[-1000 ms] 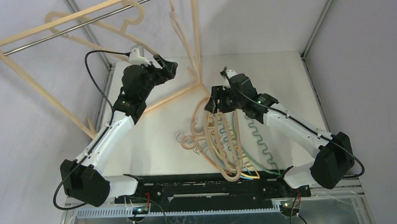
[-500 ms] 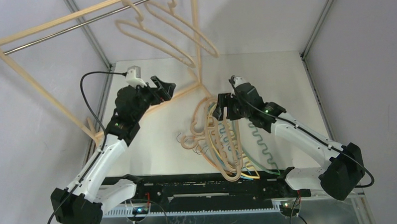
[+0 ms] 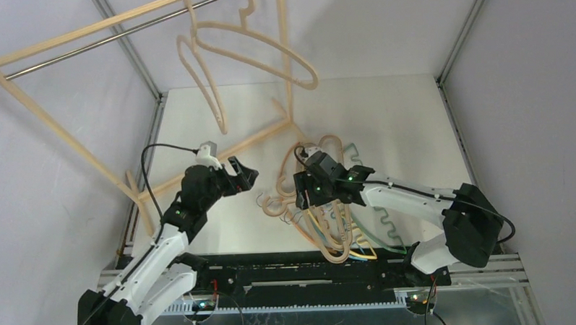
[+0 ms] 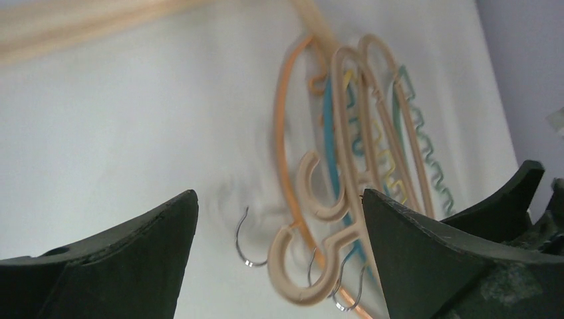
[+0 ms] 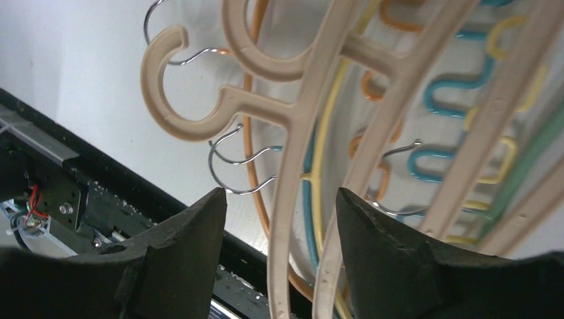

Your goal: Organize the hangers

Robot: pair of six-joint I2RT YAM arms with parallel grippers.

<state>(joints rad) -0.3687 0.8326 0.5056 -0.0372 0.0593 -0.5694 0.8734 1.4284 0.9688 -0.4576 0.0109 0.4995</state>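
Far left stands your big light-wood rack frame (image 3: 64,36) with its metal rail, and two curved light-wood hangers (image 3: 309,76) hang from that rail. Your left gripper (image 3: 246,177) (image 4: 279,196) hangs above the white table (image 3: 414,129), jaws wide apart, nothing between them. The heap of hangers (image 3: 323,219) (image 4: 346,166) (image 5: 299,166), light wood plus thin orange, teal, yellow and green wavy ones, lies mid-table. Your right gripper (image 3: 304,194) (image 5: 281,193) sits low over it, fingers apart astride wooden bars, not clamped.

Left arm (image 3: 158,250) and right arm (image 3: 402,196): white shells, black joints. Black cable (image 3: 143,171) loops off left wrist. Left claw (image 4: 279,196), right claw (image 5: 281,194): matte black fingers.
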